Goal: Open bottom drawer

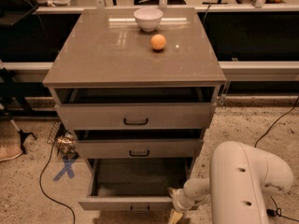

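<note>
The bottom drawer (138, 181) projects well past the front edge of the desk (117, 62), so opening looks well under way; the gripper (175, 205) sits below the front-right corner, grip state indeterminable.
</note>
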Tool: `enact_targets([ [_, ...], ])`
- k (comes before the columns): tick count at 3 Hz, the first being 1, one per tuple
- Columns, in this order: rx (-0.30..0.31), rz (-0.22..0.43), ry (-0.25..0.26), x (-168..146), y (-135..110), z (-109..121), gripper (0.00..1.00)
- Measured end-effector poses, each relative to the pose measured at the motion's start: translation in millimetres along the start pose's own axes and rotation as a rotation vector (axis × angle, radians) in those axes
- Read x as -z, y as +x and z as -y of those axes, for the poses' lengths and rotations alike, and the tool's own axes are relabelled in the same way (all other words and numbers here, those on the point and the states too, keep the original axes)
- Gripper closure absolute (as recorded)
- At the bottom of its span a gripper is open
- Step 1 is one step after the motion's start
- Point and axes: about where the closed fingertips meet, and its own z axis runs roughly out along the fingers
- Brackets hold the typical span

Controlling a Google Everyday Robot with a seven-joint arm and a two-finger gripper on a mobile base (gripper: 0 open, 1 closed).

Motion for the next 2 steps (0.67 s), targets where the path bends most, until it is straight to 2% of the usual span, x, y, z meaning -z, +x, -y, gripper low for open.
enact_targets([
  [1, 0.049, 0.014, 0.001, 4.6, -12.0, -14.5, 0.41],
  [2, 0.049, 0.039, 0.004, 7.4, -8.9, -31.0, 0.65],
])
